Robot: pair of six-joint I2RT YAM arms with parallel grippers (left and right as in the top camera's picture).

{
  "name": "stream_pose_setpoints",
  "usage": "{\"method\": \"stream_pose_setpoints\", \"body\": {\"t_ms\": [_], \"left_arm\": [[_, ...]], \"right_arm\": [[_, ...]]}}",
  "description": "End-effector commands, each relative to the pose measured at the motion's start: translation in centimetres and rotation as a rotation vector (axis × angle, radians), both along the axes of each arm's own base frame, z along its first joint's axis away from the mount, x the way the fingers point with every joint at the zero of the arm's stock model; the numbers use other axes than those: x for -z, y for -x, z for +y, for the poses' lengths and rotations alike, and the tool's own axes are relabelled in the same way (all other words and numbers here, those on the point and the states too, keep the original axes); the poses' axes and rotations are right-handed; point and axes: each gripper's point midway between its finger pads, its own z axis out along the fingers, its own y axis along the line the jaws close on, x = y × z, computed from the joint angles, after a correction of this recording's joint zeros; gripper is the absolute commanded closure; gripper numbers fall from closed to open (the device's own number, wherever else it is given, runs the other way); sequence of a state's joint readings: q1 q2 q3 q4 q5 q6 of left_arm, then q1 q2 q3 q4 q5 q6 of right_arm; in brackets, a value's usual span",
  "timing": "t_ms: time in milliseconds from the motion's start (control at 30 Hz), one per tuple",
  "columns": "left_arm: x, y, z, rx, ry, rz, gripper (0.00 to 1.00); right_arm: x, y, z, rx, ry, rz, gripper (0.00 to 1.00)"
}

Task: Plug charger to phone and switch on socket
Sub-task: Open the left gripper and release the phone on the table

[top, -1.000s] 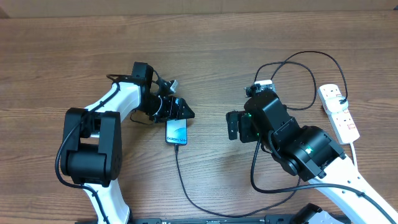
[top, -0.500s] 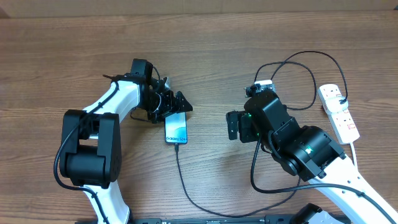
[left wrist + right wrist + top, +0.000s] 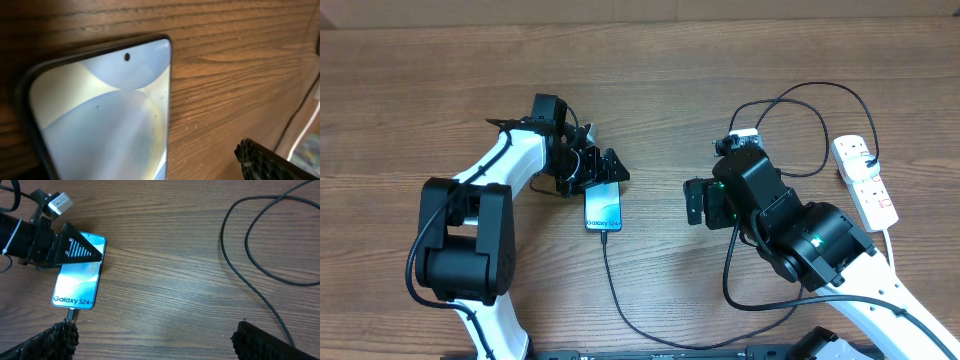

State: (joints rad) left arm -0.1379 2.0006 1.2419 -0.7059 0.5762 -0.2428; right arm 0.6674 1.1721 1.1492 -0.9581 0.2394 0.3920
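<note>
From above, the phone (image 3: 603, 208) lies flat on the wooden table (image 3: 420, 80), left of centre, screen up, with its lettered end toward the near side. The left gripper (image 3: 597, 170) is down low over the phone's far end, its black fingers spread to either side of it. The charger (image 3: 611, 285) meets the phone's near end, runs toward the near edge, then swings right and loops far round to the socket (image 3: 866, 182), which lies at the right side of the table. The right gripper (image 3: 694, 201) hangs right of the phone, well apart from it. On the left wrist view, the phone (image 3: 100, 125) fills the left of the shot, camera hole in sight, and one of the fingers (image 3: 265, 160) shows at the lower right, with bare wood between it and the phone's edge. The other finger is out of shot. On the right wrist view, its own fingertips (image 3: 60, 336) stand wide apart with nothing but table between them. Beyond them, the small connector (image 3: 71, 314) sits against the phone's lettered end, and a black finger of the left gripper overlaps the far end.
</note>
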Motion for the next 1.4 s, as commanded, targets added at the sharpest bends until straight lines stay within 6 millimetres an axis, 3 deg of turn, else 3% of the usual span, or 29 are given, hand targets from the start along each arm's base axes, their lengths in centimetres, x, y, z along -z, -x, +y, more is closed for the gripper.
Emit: {"method": "stream_pose_setpoints", "body": {"t_ms": [0, 567, 700, 800, 1067, 1367], "left_arm": [[8.0, 3.5, 6.5, 0.011, -0.372, 0.131, 0.12], [8.0, 2.4, 6.3, -0.001, -0.366, 0.084, 0.10], [8.0, 2.2, 6.3, -0.003, -0.365, 0.078, 0.13], [7.7, 1.2, 6.2, -0.023, -0.359, 0.054, 0.00], [5.5, -2.5, 4.2, -0.057, -0.255, -0.033, 0.00], [4.2, -2.4, 1.7, 0.007, -0.096, -0.048, 0.00]], "right_arm": [[-0.9, -0.4, 0.2, 0.009, -0.018, -0.020, 0.00], [-0.1, -0.6, 0.4, 0.006, -0.006, 0.001, 0.00], [-0.1, 0.0, 2.0, -0.051, -0.074, 0.037, 0.00], [0.0, 0.7, 3.0, -0.094, -0.118, 0.072, 0.00], [-0.1, 0.7, 3.1, -0.099, -0.126, 0.070, 0.00], [-0.1, 0.6, 3.1, -0.099, -0.126, 0.069, 0.00]]}}
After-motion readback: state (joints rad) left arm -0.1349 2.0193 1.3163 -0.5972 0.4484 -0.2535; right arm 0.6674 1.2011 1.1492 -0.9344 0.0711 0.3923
